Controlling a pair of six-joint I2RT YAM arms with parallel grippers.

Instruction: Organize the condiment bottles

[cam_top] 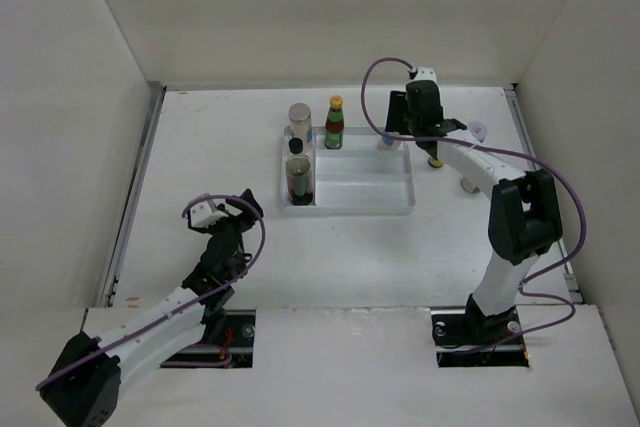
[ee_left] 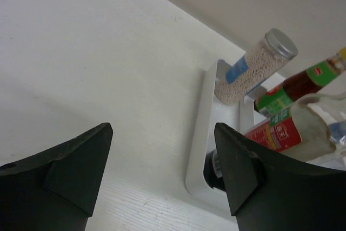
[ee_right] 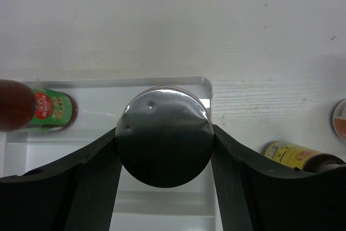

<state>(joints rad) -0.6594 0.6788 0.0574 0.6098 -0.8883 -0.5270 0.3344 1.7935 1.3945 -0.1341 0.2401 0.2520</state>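
My right gripper (ee_right: pixel 165 133) is shut on a silver-lidded jar (ee_right: pixel 164 150), which stands at the back right corner of the white divided tray (ee_right: pixel 208 86). A red sauce bottle (cam_top: pixel 334 123) with a yellow cap, a jar of white granules (cam_top: pixel 300 119) and a clear bottle with a black cap stand in the tray's left part. My left gripper (cam_top: pixel 243 209) hangs open over bare table, to the left of the tray and in front of it. In the left wrist view nothing lies between its jaws (ee_left: pixel 162 177), and the granule jar (ee_left: pixel 254 66) shows ahead.
On the table right of the tray (cam_top: pixel 350 205) are a yellow bottle (ee_right: pixel 300 155), a pink-lidded jar (cam_top: pixel 478 131) and a small white-capped one (cam_top: pixel 466 185). Walls enclose the table on three sides.
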